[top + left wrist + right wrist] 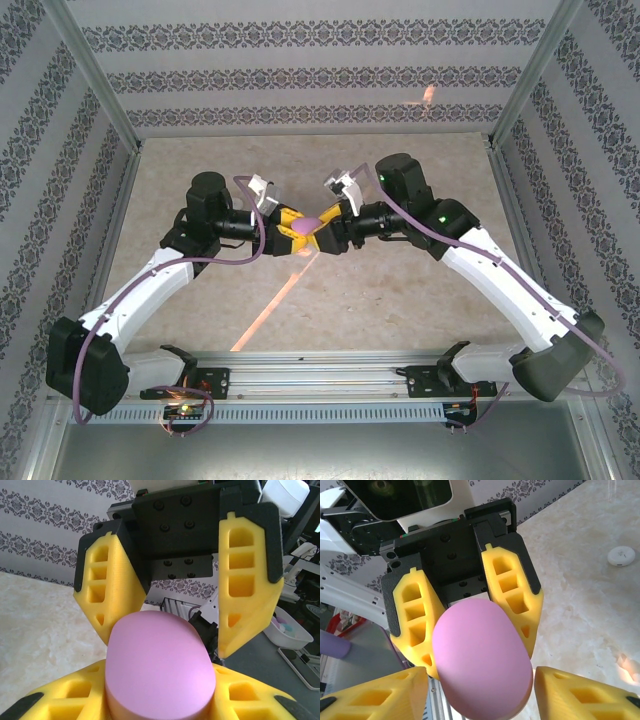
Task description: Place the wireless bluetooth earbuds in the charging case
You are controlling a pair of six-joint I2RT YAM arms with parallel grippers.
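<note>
The charging case [310,226], a smooth lilac-pink pebble with its lid closed, hangs above the middle of the table where both arms meet. My left gripper [160,682] is shut on the case [159,662], its yellow fingers [65,700] pressed flush against both sides. My right gripper [480,675] faces it from the other end and stands open, its fingers [375,695] flanking the case [480,650] with thin gaps on either side. From the left wrist view, the right gripper's fingers [247,585] straddle the far end. The earbuds are out of view.
A flat white round disc [621,556] lies on the marble tabletop [580,565] beyond the grippers. Patterned walls and metal frame posts [95,85] enclose the table. The arms' base rail [320,375] runs along the near edge.
</note>
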